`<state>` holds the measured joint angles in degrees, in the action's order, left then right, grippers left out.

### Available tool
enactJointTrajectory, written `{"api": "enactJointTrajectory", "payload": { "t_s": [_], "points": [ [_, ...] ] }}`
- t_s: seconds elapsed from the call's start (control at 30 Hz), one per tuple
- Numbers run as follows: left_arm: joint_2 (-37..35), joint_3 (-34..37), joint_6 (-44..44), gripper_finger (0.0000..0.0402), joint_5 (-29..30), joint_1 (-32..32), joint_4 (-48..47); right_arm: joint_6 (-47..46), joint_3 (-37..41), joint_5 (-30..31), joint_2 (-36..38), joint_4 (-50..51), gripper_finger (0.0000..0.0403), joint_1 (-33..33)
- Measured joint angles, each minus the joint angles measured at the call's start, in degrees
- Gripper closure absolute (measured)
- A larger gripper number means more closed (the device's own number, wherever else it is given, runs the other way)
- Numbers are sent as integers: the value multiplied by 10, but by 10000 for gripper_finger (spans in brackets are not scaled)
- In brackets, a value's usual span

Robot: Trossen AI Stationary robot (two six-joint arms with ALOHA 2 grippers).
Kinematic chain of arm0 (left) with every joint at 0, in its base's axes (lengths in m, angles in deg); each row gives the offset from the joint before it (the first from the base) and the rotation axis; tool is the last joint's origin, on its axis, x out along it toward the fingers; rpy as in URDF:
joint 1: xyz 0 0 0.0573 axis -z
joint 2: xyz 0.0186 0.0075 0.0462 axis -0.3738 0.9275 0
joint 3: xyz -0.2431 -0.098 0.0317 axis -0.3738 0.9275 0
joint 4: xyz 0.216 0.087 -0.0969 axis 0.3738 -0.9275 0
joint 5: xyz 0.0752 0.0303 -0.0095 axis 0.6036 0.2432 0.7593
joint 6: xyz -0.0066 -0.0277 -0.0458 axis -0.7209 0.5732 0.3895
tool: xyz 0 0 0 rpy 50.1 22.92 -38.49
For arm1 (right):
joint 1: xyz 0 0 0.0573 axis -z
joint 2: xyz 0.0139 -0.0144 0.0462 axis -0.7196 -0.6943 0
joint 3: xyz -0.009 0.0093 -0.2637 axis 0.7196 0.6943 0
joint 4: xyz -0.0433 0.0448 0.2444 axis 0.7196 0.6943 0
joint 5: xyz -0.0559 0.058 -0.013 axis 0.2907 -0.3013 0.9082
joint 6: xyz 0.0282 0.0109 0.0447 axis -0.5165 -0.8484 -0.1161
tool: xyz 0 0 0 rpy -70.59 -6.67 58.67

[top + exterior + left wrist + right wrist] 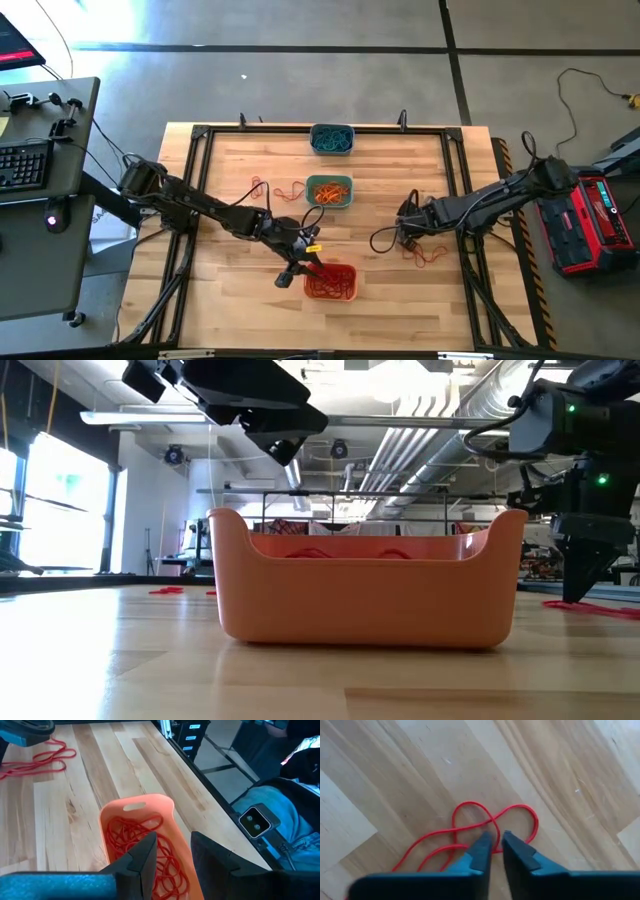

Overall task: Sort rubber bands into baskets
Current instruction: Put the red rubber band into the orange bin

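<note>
The orange basket (331, 284) stands near the table's near edge and holds several red rubber bands (150, 845). My left gripper (172, 855) hovers open just above its left end, with nothing between the fingers. To the right, my right gripper (495, 840) points down at loose red rubber bands (425, 252) lying flat on the wood, and is shut on one of them. Farther back, the teal-green basket (329, 190) holds orange bands. The grey-blue basket (331, 139) at the far edge holds blue-teal bands. My right gripper has one strand of a red rubber band (496, 851) between its two fingertips, pinched where loops cross. The fingers come from above, pointing steeply down. The band's loops (520, 815) still lie slack on the table.
More red bands (260, 187) lie loose left of the teal-green basket. A black frame (200, 180) runs around the wooden table. A desk with a keyboard (22, 165) stands at the left, a red case (590, 220) at the right.
</note>
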<state>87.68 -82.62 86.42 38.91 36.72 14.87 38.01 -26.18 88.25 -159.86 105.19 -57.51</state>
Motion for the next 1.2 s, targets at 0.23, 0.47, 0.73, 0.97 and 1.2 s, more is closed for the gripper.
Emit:
{"api": "enactJointTrajectory", "payload": {
  "t_s": [0.23,0.47,0.73,0.97,1.2],
  "points": [
    [0,0,-10,287,0,4,1,56,-12,-29,0,-16,399,-2],
    [0,0,-4,287,0,4,3,75,-91,27,0,23,402,-39],
    [0,0,-4,287,1,3,4,97,-179,81,0,35,403,-103],
    [0,0,5,287,17,4,4,118,-226,114,0,22,403,-146],
    [0,0,-9,287,32,4,4,166,-233,109,0,-63,403,-172]
  ]
}}
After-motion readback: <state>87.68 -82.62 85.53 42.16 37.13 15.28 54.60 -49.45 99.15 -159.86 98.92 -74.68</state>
